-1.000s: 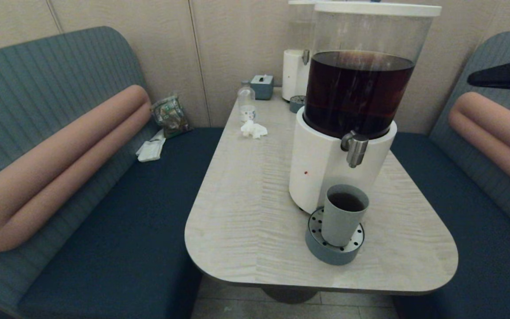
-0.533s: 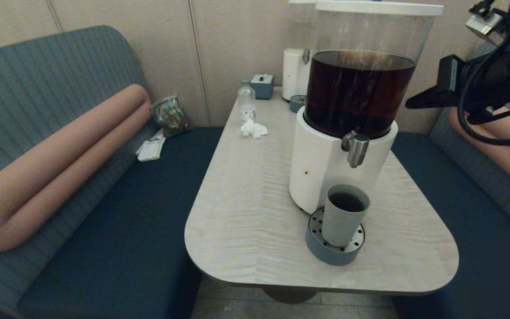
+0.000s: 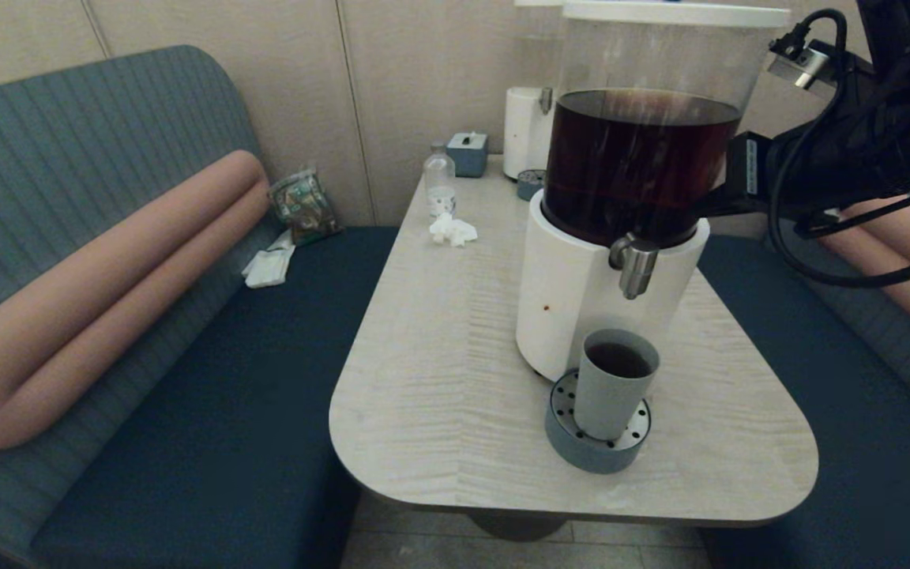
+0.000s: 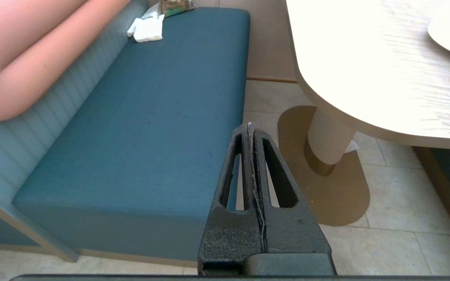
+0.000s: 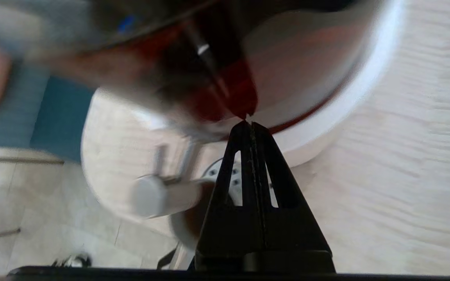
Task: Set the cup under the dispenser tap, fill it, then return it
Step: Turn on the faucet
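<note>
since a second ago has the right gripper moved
Yes. The right gripper has swung in from the right edge toward the dispenser's tank; its tip now sits at the tank's right side.

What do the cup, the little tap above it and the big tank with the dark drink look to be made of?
The cup: probably matte plastic or ceramic; its grey-blue wall shows no shine. The tap: brushed steel by its dull silvery gleam. The tank: clear plastic or glass, since the dark liquid shows through, on a glossy white base, likely plastic.

Black right arm, looped black cables; both grippers' fingers matte black, triangular, with slotted cut-outs.
</note>
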You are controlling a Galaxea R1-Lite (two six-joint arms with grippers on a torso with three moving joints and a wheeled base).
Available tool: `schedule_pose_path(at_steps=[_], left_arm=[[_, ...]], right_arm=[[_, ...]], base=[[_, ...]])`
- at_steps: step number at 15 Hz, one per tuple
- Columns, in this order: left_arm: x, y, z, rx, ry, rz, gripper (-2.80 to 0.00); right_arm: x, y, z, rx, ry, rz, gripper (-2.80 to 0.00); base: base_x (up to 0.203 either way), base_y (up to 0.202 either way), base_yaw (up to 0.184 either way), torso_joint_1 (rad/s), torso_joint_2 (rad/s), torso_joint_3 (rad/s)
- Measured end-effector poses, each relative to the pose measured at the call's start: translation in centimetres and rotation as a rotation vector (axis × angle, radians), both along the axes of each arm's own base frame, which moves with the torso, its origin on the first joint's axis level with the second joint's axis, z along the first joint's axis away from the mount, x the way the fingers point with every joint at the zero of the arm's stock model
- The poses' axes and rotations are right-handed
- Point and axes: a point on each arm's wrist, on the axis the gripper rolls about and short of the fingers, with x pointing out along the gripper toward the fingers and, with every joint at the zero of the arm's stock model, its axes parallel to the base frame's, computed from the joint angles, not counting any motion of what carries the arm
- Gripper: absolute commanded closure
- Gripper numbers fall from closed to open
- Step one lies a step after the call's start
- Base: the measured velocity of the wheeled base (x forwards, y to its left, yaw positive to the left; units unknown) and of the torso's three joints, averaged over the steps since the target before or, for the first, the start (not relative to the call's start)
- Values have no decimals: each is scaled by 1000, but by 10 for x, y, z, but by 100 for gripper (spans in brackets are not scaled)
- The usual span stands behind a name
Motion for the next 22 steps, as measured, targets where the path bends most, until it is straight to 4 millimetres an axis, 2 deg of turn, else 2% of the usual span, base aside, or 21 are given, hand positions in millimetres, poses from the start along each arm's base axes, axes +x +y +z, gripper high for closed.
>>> schedule_pose_path(at_steps=[5, 22], left_arm=[[0, 0, 0, 0, 0, 0, 0], [0, 0, 0, 0, 0, -1, 0]], right_arm=[[-3, 13, -2, 30, 22, 23, 0], [-3, 34, -23, 7, 98, 83, 0]], base=[[0, 0, 0, 0, 0, 0], [0, 0, 0, 0, 0, 0]])
